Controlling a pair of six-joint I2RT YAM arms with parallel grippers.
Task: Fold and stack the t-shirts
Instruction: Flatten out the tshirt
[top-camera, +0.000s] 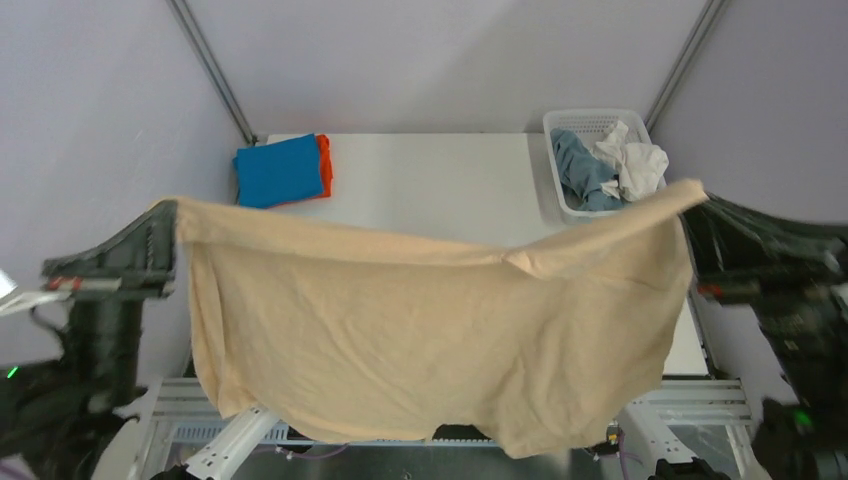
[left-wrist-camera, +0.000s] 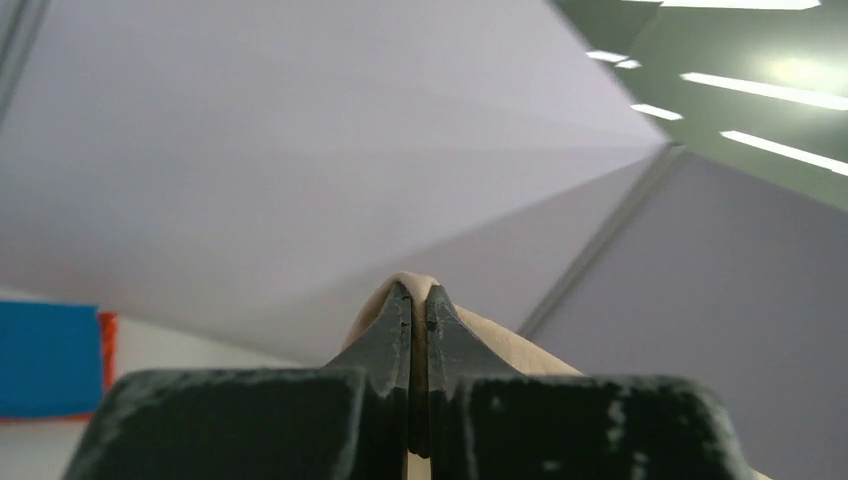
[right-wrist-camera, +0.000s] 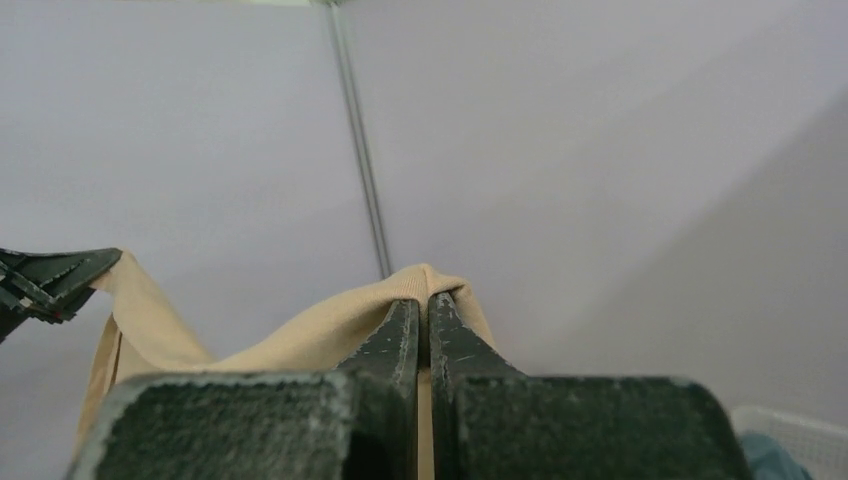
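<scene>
A beige t-shirt (top-camera: 430, 330) hangs spread in the air between the left claw (top-camera: 172, 212) and the right claw (top-camera: 700, 203), each pinched shut on a top corner. Its cloth sags between them and drapes limply below, so it likely handles as light, soft and floppy, best held by corners or edges.

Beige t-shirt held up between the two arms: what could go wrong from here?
1. The left gripper and right gripper each pinch only a small fold of the beige t-shirt. If one slips, that side would probably drop.
2. Its top edge sags in the middle, so it may land creased.
3. In the top view its right corner appears close to the white basket and might catch it when lowered.
</scene>
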